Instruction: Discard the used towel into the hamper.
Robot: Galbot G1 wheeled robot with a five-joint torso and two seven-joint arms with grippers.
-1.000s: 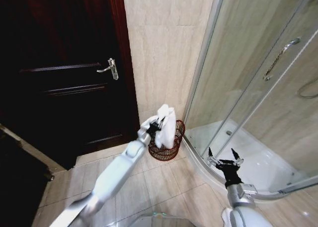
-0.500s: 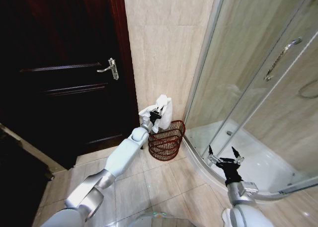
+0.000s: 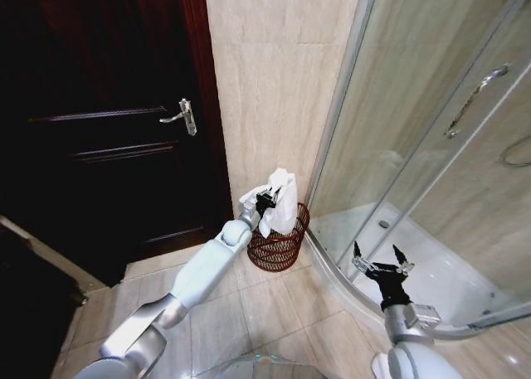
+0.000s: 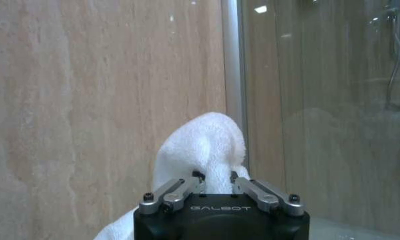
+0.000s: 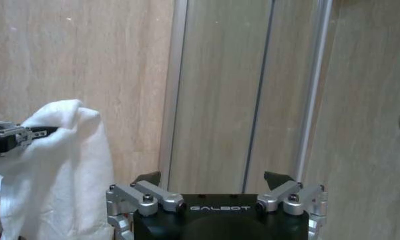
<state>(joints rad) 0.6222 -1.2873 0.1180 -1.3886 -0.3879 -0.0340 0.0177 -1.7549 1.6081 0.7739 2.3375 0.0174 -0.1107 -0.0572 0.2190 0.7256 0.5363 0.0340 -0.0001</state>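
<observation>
A white towel [image 3: 281, 201] hangs from my left gripper [image 3: 267, 199], which is shut on its upper part. It dangles over the hamper [image 3: 278, 241], a small round dark red-brown wire basket standing on the floor at the foot of the beige wall. The left wrist view shows the towel [image 4: 203, 149] bunched between the left gripper's fingers [image 4: 178, 190]. My right gripper [image 3: 378, 263] stays low at the right in front of the shower, open and holding nothing. From the right wrist view the towel [image 5: 56, 170] hangs at one side, held by the left gripper [image 5: 23, 135].
A dark wooden door [image 3: 108, 122] with a metal handle [image 3: 184, 115] stands left of the hamper. A curved glass shower enclosure [image 3: 431, 147] with a white tray [image 3: 431, 271] lies to its right. The tiled floor [image 3: 274, 304] runs before the hamper.
The left gripper, still holding the towel, has moved a short way over the hamper and is at about the same height as before. The right arm has barely moved.
</observation>
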